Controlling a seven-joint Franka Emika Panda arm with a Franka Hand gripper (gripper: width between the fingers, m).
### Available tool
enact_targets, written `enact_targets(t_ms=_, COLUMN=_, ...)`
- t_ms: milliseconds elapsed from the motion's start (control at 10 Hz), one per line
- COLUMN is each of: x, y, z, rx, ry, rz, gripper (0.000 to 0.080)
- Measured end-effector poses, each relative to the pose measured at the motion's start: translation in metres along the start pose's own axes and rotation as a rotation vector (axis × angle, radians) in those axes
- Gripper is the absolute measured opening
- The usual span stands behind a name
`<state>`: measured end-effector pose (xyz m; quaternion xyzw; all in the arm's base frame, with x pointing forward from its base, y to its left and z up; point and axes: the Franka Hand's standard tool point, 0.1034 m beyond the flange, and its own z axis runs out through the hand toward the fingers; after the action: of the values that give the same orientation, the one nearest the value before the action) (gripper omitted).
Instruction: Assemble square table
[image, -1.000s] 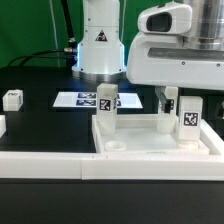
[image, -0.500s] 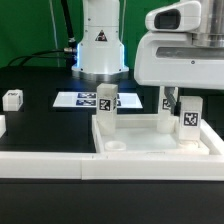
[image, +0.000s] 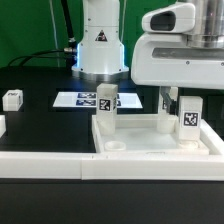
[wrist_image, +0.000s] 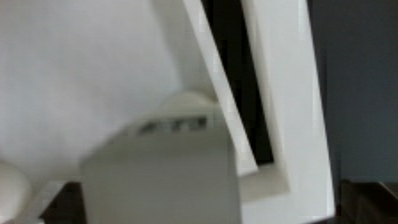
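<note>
The white square tabletop (image: 150, 150) lies tray side up at the front of the exterior view, right of centre. Three white tagged legs stand in it, at the back left, back right and front right (image: 189, 118) corners. My gripper (image: 172, 103) hangs just over and behind the front right leg, jaws open and holding nothing. In the wrist view that leg (wrist_image: 160, 170) fills the space between my dark fingertips, with my gripper (wrist_image: 205, 215) straddling it, and there is a gap beside it. The tabletop floor (wrist_image: 89, 70) and its rim (wrist_image: 285, 80) show beyond.
A loose white leg (image: 12, 98) lies on the black table at the exterior view's left. The marker board (image: 80, 100) lies flat behind the tabletop. A long low white wall strip (image: 40, 165) runs along the front. The robot base (image: 98, 45) stands at the back.
The hand has shifted slightly sideways above the front right leg and come partly back. The jaws stay open and no part has moved.
</note>
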<state>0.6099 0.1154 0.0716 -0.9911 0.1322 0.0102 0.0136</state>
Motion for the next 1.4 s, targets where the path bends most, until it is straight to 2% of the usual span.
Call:
enact_targets(t_ms=300, x=-0.0004, y=0.0002, z=0.0007, rx=-0.001, ry=-0.001, rz=0.000, gripper=0.0649)
enact_targets(t_ms=500, x=-0.0004, y=0.0003, z=0.0008, rx=-0.001, ry=-0.001, rz=0.000, gripper=0.0386)
enact_targets(t_ms=600, x=-0.0004, y=0.0004, z=0.0008, rx=0.000, ry=-0.001, rz=0.005, gripper=0.0386)
enact_targets(t_ms=700, x=-0.0005, y=0.0003, z=0.0009, rx=0.000, ry=-0.002, rz=0.015, gripper=0.0290)
enact_targets(t_ms=1100, x=-0.0009, y=-0.0010, z=0.0015, rx=0.007, ry=-0.004, rz=0.207, gripper=0.0290)
enact_targets(t_ms=1300, x=0.0031, y=-0.0027, z=0.0022, rx=0.036, ry=0.022, rz=0.515, gripper=0.0290)
enact_targets(t_ms=1400, x=0.0000, y=-0.0091, z=0.0026, rx=0.036, ry=0.021, rz=0.611, gripper=0.0290)
